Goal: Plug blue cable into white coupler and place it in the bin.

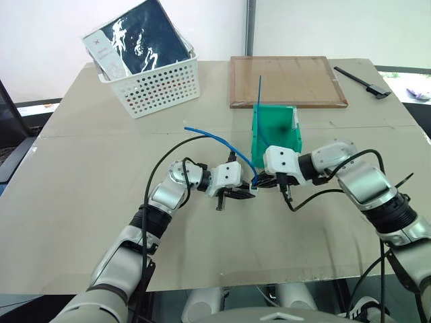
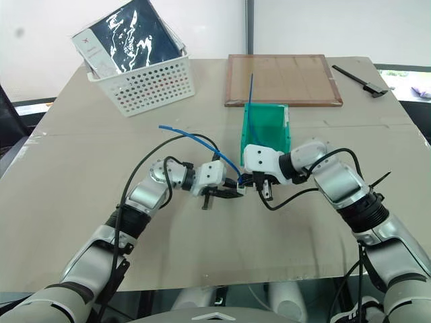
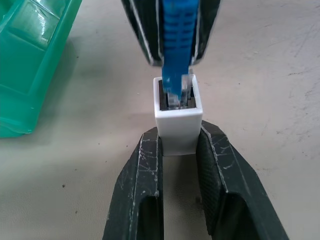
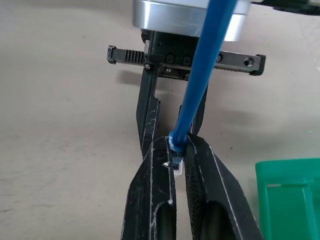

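Left gripper (image 3: 179, 150) is clamped on the white coupler (image 3: 178, 117), right gripper (image 4: 178, 155) pinching the blue cable (image 4: 200, 82) at its plug, which sits in the coupler's socket, just above the table (image 1: 101, 215) near the green bin (image 1: 276, 134).

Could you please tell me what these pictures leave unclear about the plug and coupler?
- Whether the plug is fully seated: left wrist view shows it inside the coupler, but the socket walls hide its tip.
- The coupler in the head views: too small, hidden between the left pincer and right pincer.
- Inside of the bin: its front wall and the right pincer's housing hide the floor.
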You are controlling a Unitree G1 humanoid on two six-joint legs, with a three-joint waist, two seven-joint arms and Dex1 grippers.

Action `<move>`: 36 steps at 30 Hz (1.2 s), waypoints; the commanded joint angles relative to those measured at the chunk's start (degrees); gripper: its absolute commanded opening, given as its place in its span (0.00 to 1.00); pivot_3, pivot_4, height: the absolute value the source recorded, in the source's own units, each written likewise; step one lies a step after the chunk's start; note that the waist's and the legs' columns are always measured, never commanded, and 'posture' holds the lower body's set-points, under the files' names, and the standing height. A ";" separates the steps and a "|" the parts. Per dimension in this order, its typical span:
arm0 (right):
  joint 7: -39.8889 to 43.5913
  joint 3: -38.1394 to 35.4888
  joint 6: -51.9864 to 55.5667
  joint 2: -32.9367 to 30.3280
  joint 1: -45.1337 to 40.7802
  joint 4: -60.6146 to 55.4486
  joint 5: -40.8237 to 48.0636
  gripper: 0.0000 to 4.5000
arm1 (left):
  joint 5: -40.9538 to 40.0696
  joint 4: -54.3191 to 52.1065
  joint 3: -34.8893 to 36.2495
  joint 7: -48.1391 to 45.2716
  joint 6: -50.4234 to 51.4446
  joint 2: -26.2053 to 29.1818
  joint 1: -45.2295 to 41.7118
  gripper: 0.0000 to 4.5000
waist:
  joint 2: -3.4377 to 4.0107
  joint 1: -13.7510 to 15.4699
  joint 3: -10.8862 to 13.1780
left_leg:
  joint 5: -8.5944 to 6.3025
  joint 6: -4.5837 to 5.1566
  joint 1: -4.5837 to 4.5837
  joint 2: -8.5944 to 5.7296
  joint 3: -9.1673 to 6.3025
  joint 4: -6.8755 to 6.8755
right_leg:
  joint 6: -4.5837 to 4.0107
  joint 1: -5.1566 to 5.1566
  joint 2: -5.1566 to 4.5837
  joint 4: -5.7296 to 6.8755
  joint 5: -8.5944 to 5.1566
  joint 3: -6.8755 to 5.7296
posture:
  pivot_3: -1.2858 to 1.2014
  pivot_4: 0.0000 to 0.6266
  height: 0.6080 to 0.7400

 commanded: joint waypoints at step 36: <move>-40.42 -41.76 5.61 8.37 60.72 -52.37 10.55 0.98 | -16.25 11.05 16.38 33.34 59.29 -17.28 -32.37 0.08 | -0.06 0.05 -0.34 | 0.01 0.00 0.10 -0.22 -0.13 0.03 | 0.34 0.23 0.01 0.03 -0.15 -0.08 | 0.52 0.24 1.00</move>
